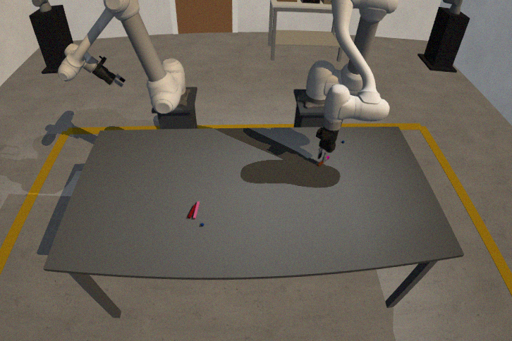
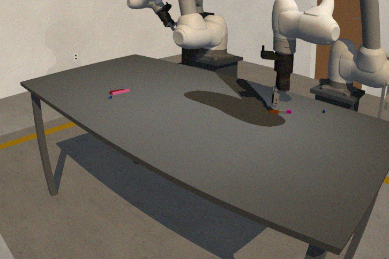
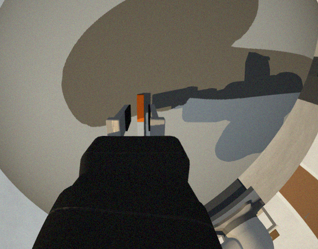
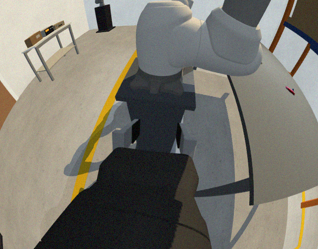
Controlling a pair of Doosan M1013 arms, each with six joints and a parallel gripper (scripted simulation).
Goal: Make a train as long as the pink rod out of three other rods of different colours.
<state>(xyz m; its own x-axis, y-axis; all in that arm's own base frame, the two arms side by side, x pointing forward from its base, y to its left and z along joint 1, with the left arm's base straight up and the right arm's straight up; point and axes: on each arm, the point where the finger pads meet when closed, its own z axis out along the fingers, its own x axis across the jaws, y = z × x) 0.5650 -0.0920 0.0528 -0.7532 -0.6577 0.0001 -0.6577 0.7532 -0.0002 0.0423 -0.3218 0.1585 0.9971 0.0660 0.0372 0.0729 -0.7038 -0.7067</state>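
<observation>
Step in hand (a judgement): release of the orange rod (image 1: 319,164) (image 2: 274,111) (image 3: 140,107) and withdrawal from the train. The orange, the grey (image 2: 283,112) (image 3: 140,128) and the magenta (image 2: 288,112) (image 1: 327,157) lie flat in one line on the table (image 1: 256,238) (image 2: 194,138) (image 3: 27,128) (image 4: 285,139), in that order. By colour they add up to the length of the pink (image 1: 196,210) (image 2: 120,91). Contact at each joint is too small to confirm.

The left gripper (image 1: 322,153) (image 2: 275,96) (image 3: 139,112) is above the rods, its fingers part-way spread and pinching nothing. In its wrist view, one finger appears nearer the rod's flank than the other. The lift should therefore be straight up, with no sideways shift or twist, until the fingertips are well above the rods (a light brush could open a joint). Any further spreading is best left until then. The right gripper (image 1: 119,80) (image 2: 173,26) (image 4: 158,129) stands wide open, away from the table, and should remain there.

Count: pink, one; red (image 1: 192,211) (image 2: 116,90) (image 4: 290,91), one, close beside the pink at a slight angle; orange, one; grey, one; magenta, one; blue, two, the first blue (image 1: 202,225) (image 2: 110,97) (image 4: 293,89) near the pink and the second blue (image 1: 343,141) (image 2: 323,111) apart from the train. Total: seven rods, two grippers, one table
</observation>
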